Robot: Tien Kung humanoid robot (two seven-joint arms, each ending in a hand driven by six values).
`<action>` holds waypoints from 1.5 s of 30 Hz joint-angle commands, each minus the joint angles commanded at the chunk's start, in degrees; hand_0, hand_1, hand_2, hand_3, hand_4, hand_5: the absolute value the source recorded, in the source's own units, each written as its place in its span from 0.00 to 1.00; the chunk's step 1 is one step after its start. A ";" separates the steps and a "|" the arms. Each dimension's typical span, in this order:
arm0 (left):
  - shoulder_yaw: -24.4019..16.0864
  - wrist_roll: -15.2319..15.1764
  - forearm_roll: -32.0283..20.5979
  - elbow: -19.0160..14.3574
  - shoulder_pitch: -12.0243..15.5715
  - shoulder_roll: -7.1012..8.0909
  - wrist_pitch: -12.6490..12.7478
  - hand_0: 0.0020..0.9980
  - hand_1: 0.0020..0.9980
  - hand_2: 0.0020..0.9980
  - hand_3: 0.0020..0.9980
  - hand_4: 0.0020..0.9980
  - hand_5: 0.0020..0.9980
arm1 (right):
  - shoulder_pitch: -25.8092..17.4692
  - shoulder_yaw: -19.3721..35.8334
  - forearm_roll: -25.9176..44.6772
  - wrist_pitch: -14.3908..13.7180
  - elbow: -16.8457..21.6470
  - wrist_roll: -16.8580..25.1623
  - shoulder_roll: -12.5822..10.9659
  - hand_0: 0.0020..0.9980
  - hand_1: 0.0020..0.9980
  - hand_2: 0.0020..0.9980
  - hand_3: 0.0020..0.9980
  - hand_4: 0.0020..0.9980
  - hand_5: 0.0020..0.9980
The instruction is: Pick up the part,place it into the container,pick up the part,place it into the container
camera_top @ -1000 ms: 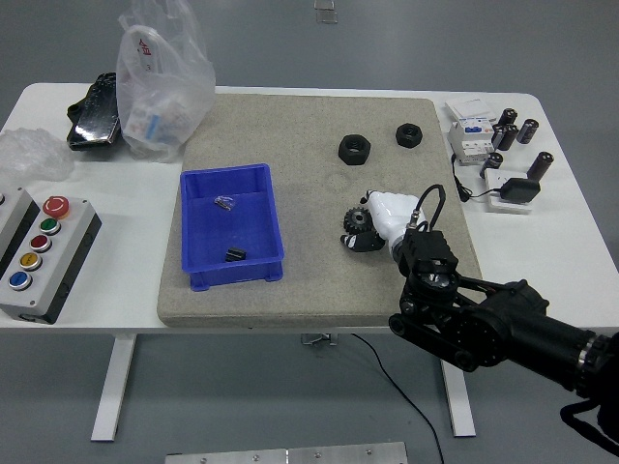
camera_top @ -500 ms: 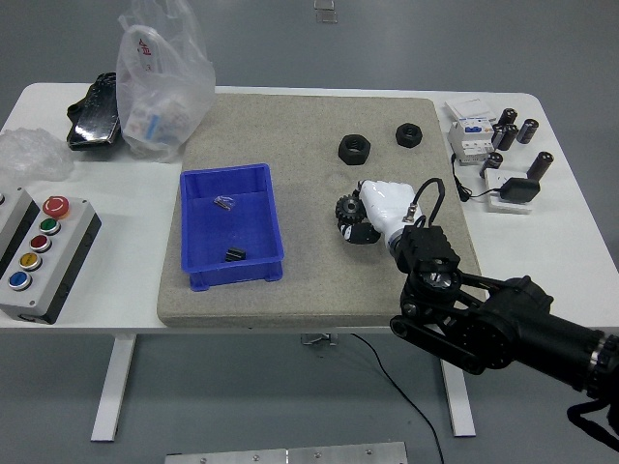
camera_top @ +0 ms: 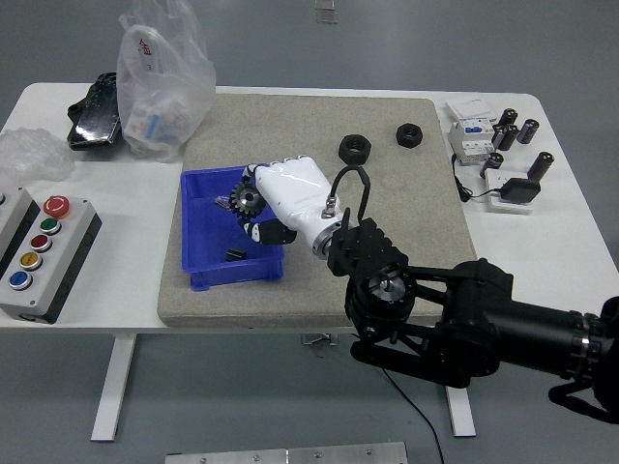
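Note:
My right hand [camera_top: 259, 205], white with a black arm behind it, hangs over the right side of the blue bin [camera_top: 200, 242] and is shut on a black gear [camera_top: 248, 199]. Inside the bin lie a small black part [camera_top: 234, 254] and a small dark screw-like part [camera_top: 223, 202]. Two black hex nuts [camera_top: 355, 148] [camera_top: 410, 134] rest on the grey mat [camera_top: 387, 203] farther back. My left arm is out of view.
A button box [camera_top: 37, 253] stands at the left edge. A plastic bag [camera_top: 162, 82] and a black object [camera_top: 93, 112] lie at the back left. Electrical parts and black cylinders [camera_top: 498, 145] crowd the back right.
My right hand carried the gear from the mat's right-middle leftward and now holds it over the blue bin. The arm has swung far to the left.

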 joint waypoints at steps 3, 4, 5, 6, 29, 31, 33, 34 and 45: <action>-0.13 0.12 0.14 0.00 0.02 0.03 0.03 0.75 0.65 0.61 0.65 0.70 0.39 | 0.44 -0.66 -0.03 -0.34 -0.83 0.00 0.64 0.26 0.34 0.29 0.38 0.15 0.00; -0.19 0.17 0.21 0.00 0.03 0.02 0.04 0.75 0.65 0.61 0.65 0.70 0.39 | 0.50 -0.76 -0.13 -0.46 -1.20 0.00 0.82 0.26 0.34 0.29 0.38 0.15 0.00; -0.25 0.21 0.29 0.00 0.03 0.02 0.04 0.75 0.65 0.61 0.65 0.70 0.39 | 0.55 -0.86 -0.24 -0.55 -1.62 0.00 1.01 0.26 0.34 0.29 0.38 0.15 0.00; -0.28 0.24 0.35 0.00 0.03 0.01 0.04 0.75 0.65 0.61 0.65 0.70 0.39 | 0.59 -0.96 -0.28 -0.56 -1.93 0.00 1.14 0.26 0.34 0.29 0.38 0.15 0.00; -0.37 0.10 0.83 0.00 -0.10 0.07 0.01 0.75 0.65 0.61 0.66 0.70 0.40 | -0.20 -1.46 3.22 3.75 -5.22 0.00 2.08 0.21 0.32 0.29 0.80 0.54 0.34; -0.37 0.11 0.91 0.00 -0.08 0.05 -0.04 0.75 0.65 0.60 0.65 0.70 0.40 | -0.38 -1.55 3.39 3.52 -5.15 0.00 2.09 0.21 0.30 0.26 0.81 0.77 0.45; -0.35 0.10 0.93 0.00 -0.08 0.03 -0.09 0.75 0.65 0.60 0.65 0.70 0.40 | -0.51 -1.77 3.48 3.22 -5.00 0.00 2.12 0.21 0.30 0.26 0.81 0.77 0.45; -0.37 0.10 0.98 0.00 -0.07 0.03 -0.10 0.75 0.65 0.60 0.65 0.70 0.40 | -0.56 -1.88 3.51 3.03 -4.91 0.00 2.14 0.21 0.30 0.26 0.81 0.77 0.45; -0.49 -0.04 1.13 0.00 -0.04 0.02 -0.08 0.75 0.65 0.60 0.64 0.69 0.40 | -1.41 0.29 2.40 1.76 -4.11 0.00 1.54 0.21 0.30 0.25 0.84 0.87 0.53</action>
